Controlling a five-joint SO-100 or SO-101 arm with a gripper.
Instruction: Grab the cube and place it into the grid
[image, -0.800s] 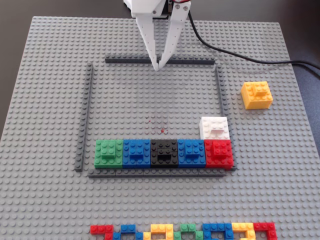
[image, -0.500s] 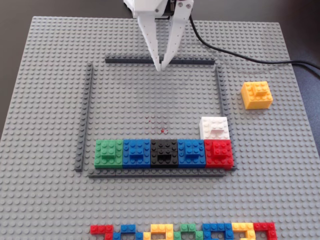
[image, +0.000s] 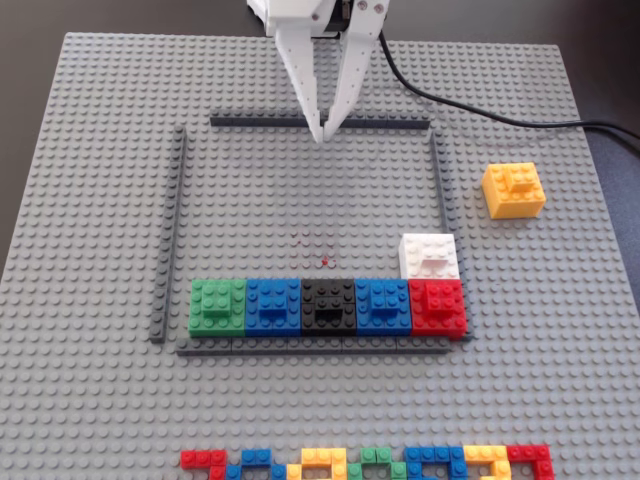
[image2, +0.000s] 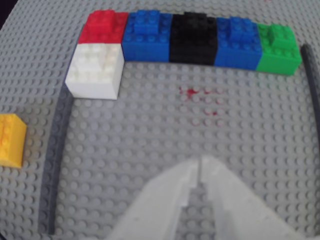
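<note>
The gripper (image: 322, 136) hangs at the upper middle of the fixed view, over the top strip of the grid (image: 176, 230), its two white fingers clenched tip to tip with nothing between them; the wrist view shows the same meeting tips (image2: 200, 165) at the bottom centre. The cube (image: 514, 190) sits at the right of the fixed view, outside the grid's right strip and well apart from the gripper, with bare grey baseplate (image: 90, 400) on all its sides; in the wrist view only part of it (image2: 11, 140) shows at the left edge. Inside the grid, the upper and middle area is open. Along its lower strip runs a row of blocks: green (image: 217, 306), blue (image: 273, 305), black (image: 328, 306), blue (image: 383, 305), red (image: 437, 306). A white block (image: 431, 256) stands just above the red one, touching it, near the right strip. A band of small coloured bricks (image: 370, 464) lines the bottom edge.
</note>
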